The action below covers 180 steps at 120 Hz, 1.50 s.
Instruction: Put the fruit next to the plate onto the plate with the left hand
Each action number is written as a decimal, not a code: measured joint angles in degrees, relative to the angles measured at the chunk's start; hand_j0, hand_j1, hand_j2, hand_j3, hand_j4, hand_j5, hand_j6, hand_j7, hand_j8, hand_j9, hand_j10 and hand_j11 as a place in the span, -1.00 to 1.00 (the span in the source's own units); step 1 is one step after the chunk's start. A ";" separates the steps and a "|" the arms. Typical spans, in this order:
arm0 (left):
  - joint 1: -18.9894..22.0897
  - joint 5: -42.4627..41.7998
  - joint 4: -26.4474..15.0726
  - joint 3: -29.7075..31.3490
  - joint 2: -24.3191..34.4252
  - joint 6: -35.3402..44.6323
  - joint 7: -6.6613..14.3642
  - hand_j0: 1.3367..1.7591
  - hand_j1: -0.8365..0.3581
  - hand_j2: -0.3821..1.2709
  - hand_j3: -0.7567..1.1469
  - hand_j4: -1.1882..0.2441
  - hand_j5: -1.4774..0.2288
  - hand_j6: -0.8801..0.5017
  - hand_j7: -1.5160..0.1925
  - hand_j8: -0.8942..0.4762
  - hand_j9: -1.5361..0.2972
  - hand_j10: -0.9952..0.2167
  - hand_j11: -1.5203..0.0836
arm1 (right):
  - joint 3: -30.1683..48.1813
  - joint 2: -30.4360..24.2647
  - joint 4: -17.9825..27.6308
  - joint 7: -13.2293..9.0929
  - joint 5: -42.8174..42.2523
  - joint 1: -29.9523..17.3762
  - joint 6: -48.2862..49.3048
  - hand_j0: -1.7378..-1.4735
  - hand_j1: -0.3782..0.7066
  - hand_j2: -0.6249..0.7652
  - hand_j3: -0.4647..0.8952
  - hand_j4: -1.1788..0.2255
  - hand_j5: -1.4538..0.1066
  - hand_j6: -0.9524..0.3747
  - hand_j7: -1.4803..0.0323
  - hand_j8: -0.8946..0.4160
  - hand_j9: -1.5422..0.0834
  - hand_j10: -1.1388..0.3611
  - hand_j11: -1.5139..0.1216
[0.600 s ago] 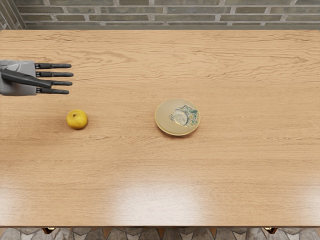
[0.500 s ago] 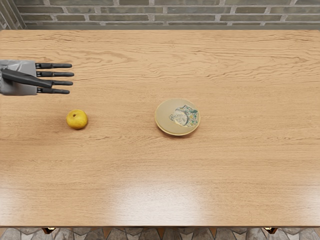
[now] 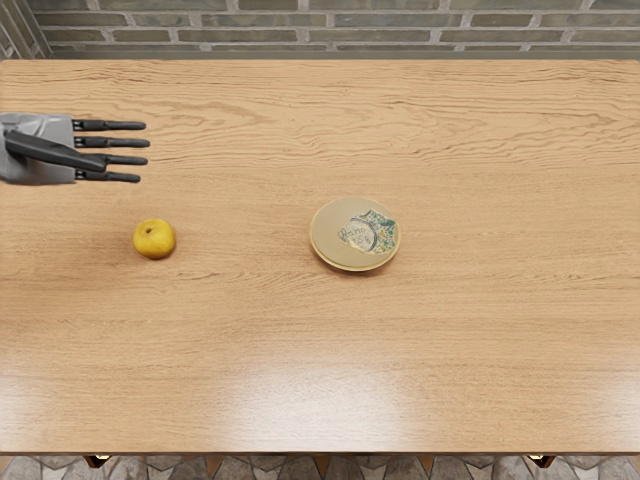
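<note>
the left robot hand [image 3: 75, 150] hovers with fingers outstretched, grasping nothing; the yellow fruit [image 3: 154, 238] lies nearer the camera and slightly right, well left of the plate [image 3: 330, 250].

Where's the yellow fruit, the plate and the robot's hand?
yellow fruit [image 3: 154, 239], head view, middle of its skin.
plate [image 3: 322, 243], head view, bare left rim.
left hand [image 3: 72, 152], head view, its middle, at the knuckles.

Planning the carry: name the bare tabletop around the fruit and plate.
Table bare between fruit and plate, right of the plate, and along the whole near side. Only the open left hand intrudes, beyond the fruit.
</note>
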 joint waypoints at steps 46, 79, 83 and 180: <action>-5.21 28.42 -2.48 -0.48 0.37 0.00 0.71 0.52 0.46 -0.48 -0.20 0.30 0.33 -0.10 0.38 -0.07 0.31 0.22 0.47 | 0.03 0.00 0.10 0.09 0.07 -0.05 0.06 -0.40 -0.88 -0.11 -0.32 0.64 0.81 0.39 0.91 0.32 0.85 0.48 0.80; -6.84 47.83 -12.99 -0.47 0.50 0.01 3.57 0.52 0.39 -0.47 -0.20 0.24 0.28 -0.16 0.32 -0.13 0.25 0.15 0.41 | 0.05 0.00 0.11 0.10 0.09 -0.12 0.06 -0.40 -0.88 -0.11 -0.32 0.64 0.81 0.39 0.91 0.32 0.85 0.48 0.80; -6.77 49.27 -13.43 -0.40 0.46 0.01 3.64 0.52 0.37 -0.46 -0.20 0.23 0.26 -0.17 0.30 -0.15 0.24 0.13 0.40 | 0.05 0.00 0.10 0.10 0.09 -0.12 0.06 -0.40 -0.88 -0.11 -0.32 0.64 0.81 0.39 0.91 0.32 0.85 0.48 0.80; 1.19 98.33 -23.41 4.90 -10.83 24.65 3.80 0.52 0.30 -0.45 -0.20 0.17 0.20 -0.23 0.25 -0.21 0.18 0.06 0.33 | 0.05 0.00 0.09 0.17 0.09 0.03 0.06 -0.40 -0.88 -0.11 -0.32 0.64 0.81 0.39 0.91 0.32 0.85 0.48 0.80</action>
